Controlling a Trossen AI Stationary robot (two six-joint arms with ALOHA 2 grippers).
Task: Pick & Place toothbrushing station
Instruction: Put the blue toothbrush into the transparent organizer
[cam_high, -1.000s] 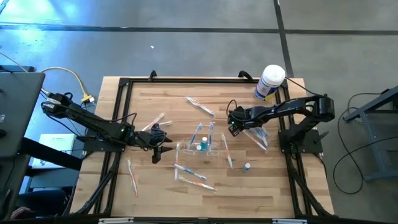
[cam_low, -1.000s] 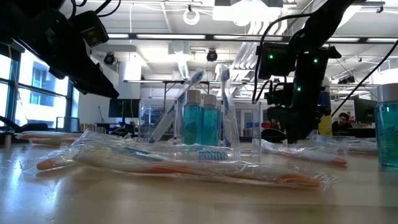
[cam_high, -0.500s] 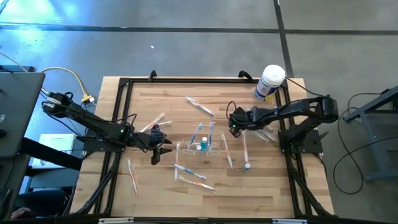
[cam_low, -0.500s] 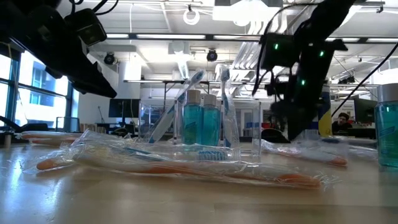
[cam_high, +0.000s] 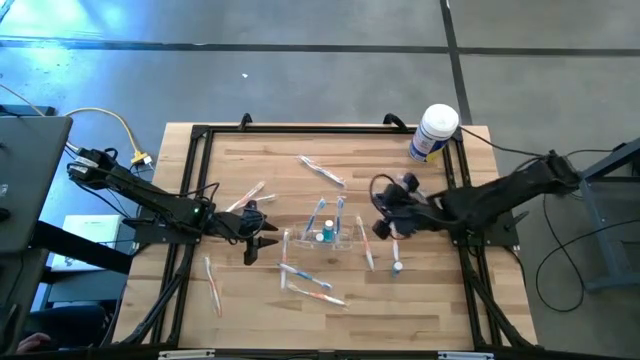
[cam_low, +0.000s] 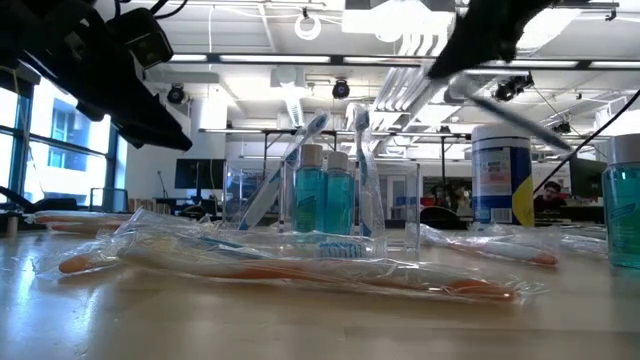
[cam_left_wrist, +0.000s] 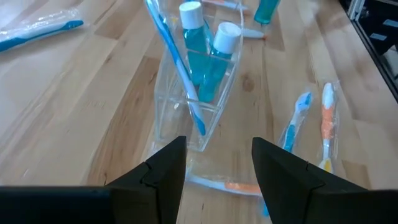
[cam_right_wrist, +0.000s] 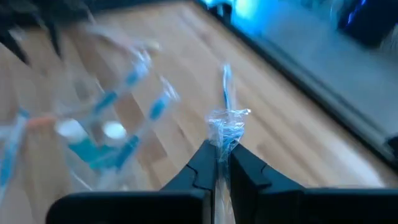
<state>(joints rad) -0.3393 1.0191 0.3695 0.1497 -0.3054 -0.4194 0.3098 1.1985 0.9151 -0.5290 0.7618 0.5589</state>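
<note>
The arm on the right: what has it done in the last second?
The right end effector shut on a wrapped toothbrush and lifted it off the table. The left end effector stayed open, facing the clear holder, which has not moved; nor has the white canister.

There is one clear plastic holder, three small teal bottles with white caps, one big white canister with blue label, and about a dozen thin wrapped toothbrushes.
</note>
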